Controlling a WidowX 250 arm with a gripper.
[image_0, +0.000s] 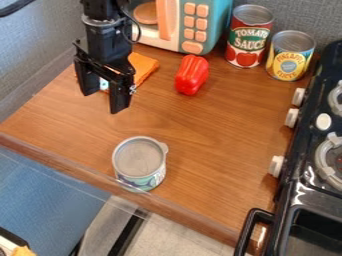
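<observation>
The black gripper (105, 100) hangs over the left part of the wooden counter, its two fingers spread apart with nothing between them. Behind it on the counter lies an orange cloth (143, 67), partly hidden by the gripper. To the gripper's right is a red bell pepper (192, 75). A short can (139, 163) with a grey lid and a pale patterned label stands upright near the counter's front edge, in front of the gripper and apart from it.
A toy microwave (203, 25) stands at the back, with a tomato sauce can (248, 37) and a yellow pineapple can (290, 56) beside it. A black toy stove (314, 165) with white knobs lines the right side. The counter's front edge (87, 174) runs diagonally.
</observation>
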